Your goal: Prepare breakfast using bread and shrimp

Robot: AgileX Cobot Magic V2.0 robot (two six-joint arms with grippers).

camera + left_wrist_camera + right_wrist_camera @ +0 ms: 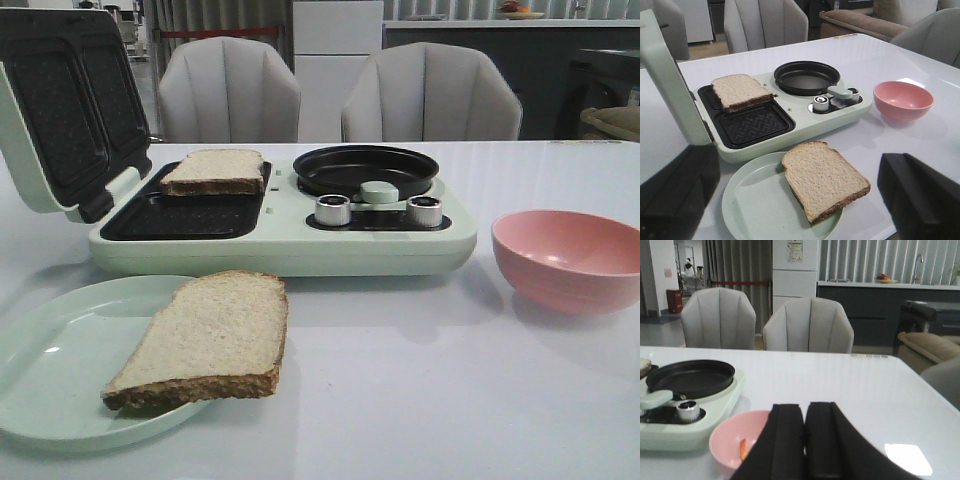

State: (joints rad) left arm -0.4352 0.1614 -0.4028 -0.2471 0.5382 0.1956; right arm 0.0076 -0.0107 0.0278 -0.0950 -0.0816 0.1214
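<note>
Surface [480, 400], white and glossy, carries everything we see. Just ahead of our left pincer [800, 200], fingers spread wide and holding nothing, a bread slice [824, 177] overhangs a pale green plate [757, 205]; beyond it another slice [735, 91] lies on the green breakfast maker [840, 112]. Our right pincer [805, 440], fingers slightly apart, hovers at the pink bowl [732, 440], where an orange shrimp [743, 449] piece shows. Grey chairs [807, 325] line the far side.

glossy white table [420, 400], porous bread [215, 335], matt black pan [365, 168], smooth pink bowl [570, 258]
</note>
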